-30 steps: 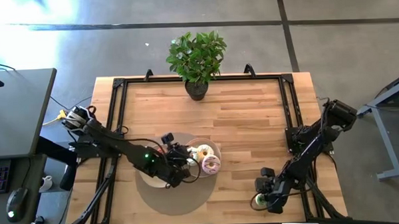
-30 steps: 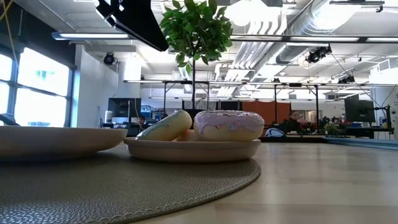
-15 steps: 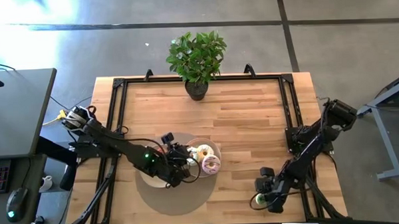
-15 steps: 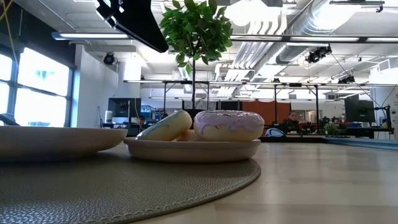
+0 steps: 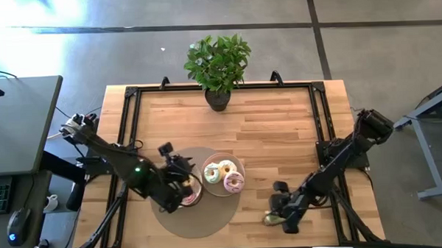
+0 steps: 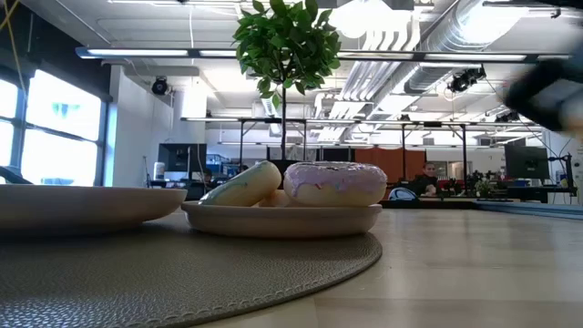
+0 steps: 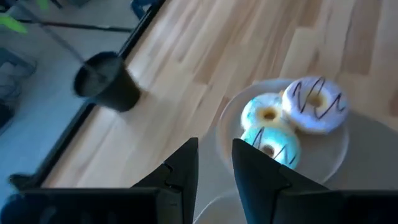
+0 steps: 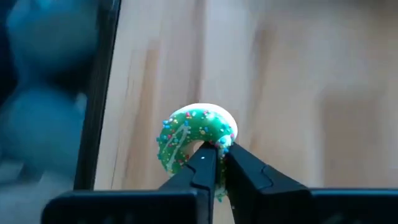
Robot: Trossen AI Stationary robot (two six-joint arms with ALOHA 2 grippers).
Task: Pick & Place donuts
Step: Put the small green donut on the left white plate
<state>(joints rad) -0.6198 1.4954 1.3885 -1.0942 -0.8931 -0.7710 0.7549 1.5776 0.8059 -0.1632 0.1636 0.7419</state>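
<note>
Right hand: I see its two fingers pinched on the rim of a green donut with sprinkles, one finger reaching into the hole. From overhead this hand sits near the worktop's 5 o'clock edge, with the donut a pale spot beside it.

Left hand: fingers stand slightly parted with a narrow gap; I see nothing between them in the wrist view. From above it is over the near plate at about 7 o'clock on the worktop.

Near plate: beige, on the grey round mat. Something pinkish shows on it under the left hand; I cannot tell what it is.

Far plate: just right of the near plate, also on the mat, close to the middle of the worktop. It carries the larger donuts.

Pink donut: on the far plate, at its 5 o'clock side; in the level view it lies flat.

White-green donut: on the same plate, tilted up and leaning toward the pink one.

Cream donut: between the other two, toward the back of the plate.

Plant: potted, at the worktop's 12 o'clock edge.

Worktop: light wood with a black frame.

Background: a person sits far off in the room.
</note>
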